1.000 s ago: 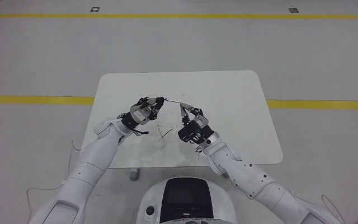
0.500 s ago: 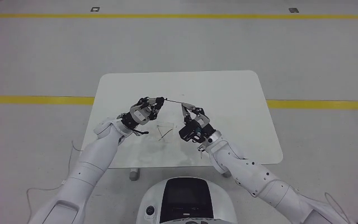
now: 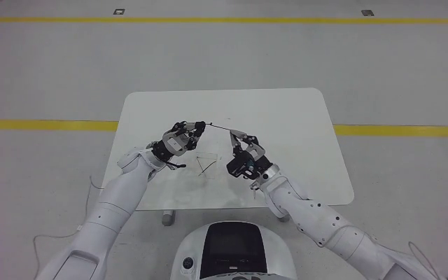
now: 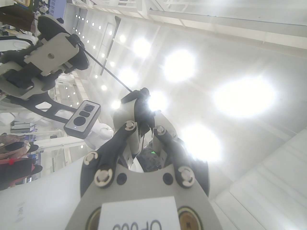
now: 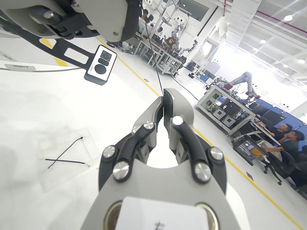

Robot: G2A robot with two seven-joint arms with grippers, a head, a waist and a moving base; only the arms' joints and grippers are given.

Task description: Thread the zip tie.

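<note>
Grey hall floor [image 3: 70, 70] crossed by painted yellow lines [image 3: 56, 124]. On it stands one white rectangular table [image 3: 294, 112] with rounded corners.

Item 1: thin black plastic zip tie [image 3: 218, 127]. It hangs in the air over the middle of the table, clear of the tabletop. It runs almost straight from one gripper to the other.

Item 2: left gripper [image 4: 140, 95], grey metal plates on black links. Its fingers are pinched together on one end of the zip tie. From their tips the strap leads off towards the other gripper.

Item 3: right gripper [image 5: 164, 100], same make. Its ribbed black pads [image 5: 168, 107] are pressed together at the very tips, with the other end of the zip tie caught between them. It sits near the left gripper without touching it, joined to it by the strap alone.

Item 4: two further black zip ties [image 3: 205, 166]. They lie flat on the table, crossed one over the other. Seen from above, they sit on the robot's side of the held zip tie, between the two forearms.
</note>
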